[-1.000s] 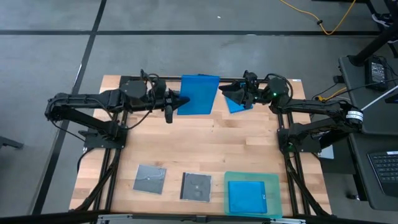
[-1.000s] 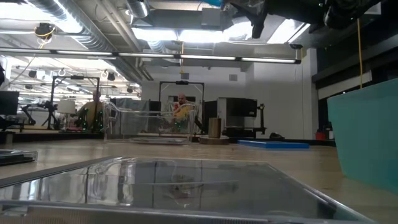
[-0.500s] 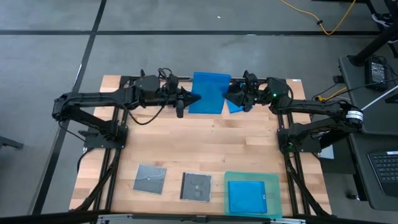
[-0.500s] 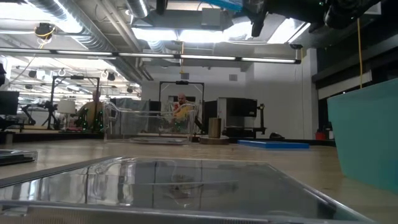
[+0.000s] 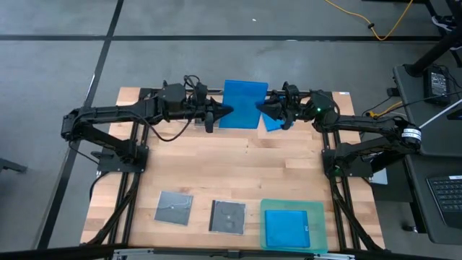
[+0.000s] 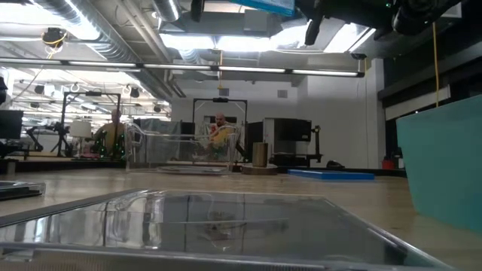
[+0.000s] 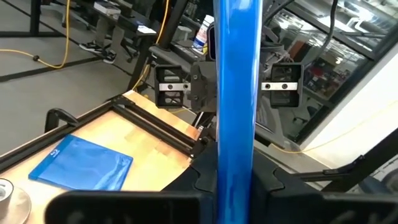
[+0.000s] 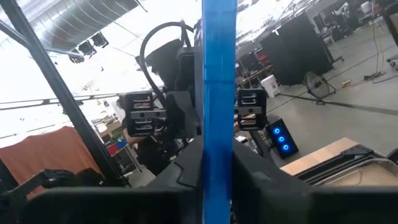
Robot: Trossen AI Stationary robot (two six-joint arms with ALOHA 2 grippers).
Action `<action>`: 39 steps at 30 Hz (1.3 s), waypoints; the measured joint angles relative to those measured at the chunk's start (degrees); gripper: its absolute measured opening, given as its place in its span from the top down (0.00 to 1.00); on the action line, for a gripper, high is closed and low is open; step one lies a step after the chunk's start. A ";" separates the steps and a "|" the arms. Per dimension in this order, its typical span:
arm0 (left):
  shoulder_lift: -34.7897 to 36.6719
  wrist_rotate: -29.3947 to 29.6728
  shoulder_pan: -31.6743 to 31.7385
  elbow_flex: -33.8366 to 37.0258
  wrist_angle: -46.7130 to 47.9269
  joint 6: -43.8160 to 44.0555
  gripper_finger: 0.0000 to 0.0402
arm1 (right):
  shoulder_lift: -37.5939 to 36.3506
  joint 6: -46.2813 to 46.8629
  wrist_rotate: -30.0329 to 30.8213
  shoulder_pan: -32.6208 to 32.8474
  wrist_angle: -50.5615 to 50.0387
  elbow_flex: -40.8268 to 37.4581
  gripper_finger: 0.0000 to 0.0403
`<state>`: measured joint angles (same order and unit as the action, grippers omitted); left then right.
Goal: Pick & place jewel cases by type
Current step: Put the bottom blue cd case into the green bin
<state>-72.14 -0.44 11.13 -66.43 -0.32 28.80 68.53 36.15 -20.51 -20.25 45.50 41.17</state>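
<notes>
A bright blue jewel case [image 5: 244, 105] hangs tilted above the table's far middle, between my two grippers. My left gripper [image 5: 225, 111] is shut on its left edge and my right gripper [image 5: 261, 110] on its right edge. A second blue case [image 5: 273, 123] lies flat on the table under the right gripper. A third blue case [image 5: 290, 228] lies in the teal tray [image 5: 317, 209] at the near right. Two grey-black cases [image 5: 174, 208] [image 5: 227, 217] lie flat near the table's front edge. My left gripper pinches the blue case's left edge [image 7: 235, 180] between its two fingers, one on each flat face. It comes level from the table's left. The case is lifted clear and is tilted. My right gripper has the same case's right edge [image 8: 219, 168] between its two fingers, which stand against both flat faces. It comes level from the table's right.
A clear plastic tub [image 6: 181, 154] stands at the table's far side. The teal tray's wall [image 6: 444, 162] rises at the near right. People stand in the room beyond the table. Bare wood [image 5: 231, 170] lies across the table's middle.
My left gripper has carried the blue case toward the table's right, still clear of the table. The case's right edge has come in between my right gripper's fingers, which have stayed in place.
</notes>
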 joint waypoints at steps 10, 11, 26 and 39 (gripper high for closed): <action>1.94 -7.69 1.02 0.00 -0.81 -1.35 0.83 | -0.02 -0.40 -0.57 -0.52 0.55 0.07 0.89; 2.81 -8.97 1.40 0.00 -1.14 -0.57 0.81 | -0.07 -0.39 -0.59 -0.52 0.70 0.12 0.89; 18.01 -7.51 6.84 -0.13 6.79 -1.51 0.64 | -0.02 10.49 -11.39 -2.56 -6.25 0.02 0.88; 18.21 -7.37 5.66 -0.09 13.09 -4.15 0.64 | -0.02 -5.35 -29.72 -2.89 -69.23 18.24 0.88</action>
<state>-53.93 -7.81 16.80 -66.52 12.77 24.65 68.51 30.80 -50.23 -23.14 -23.73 59.41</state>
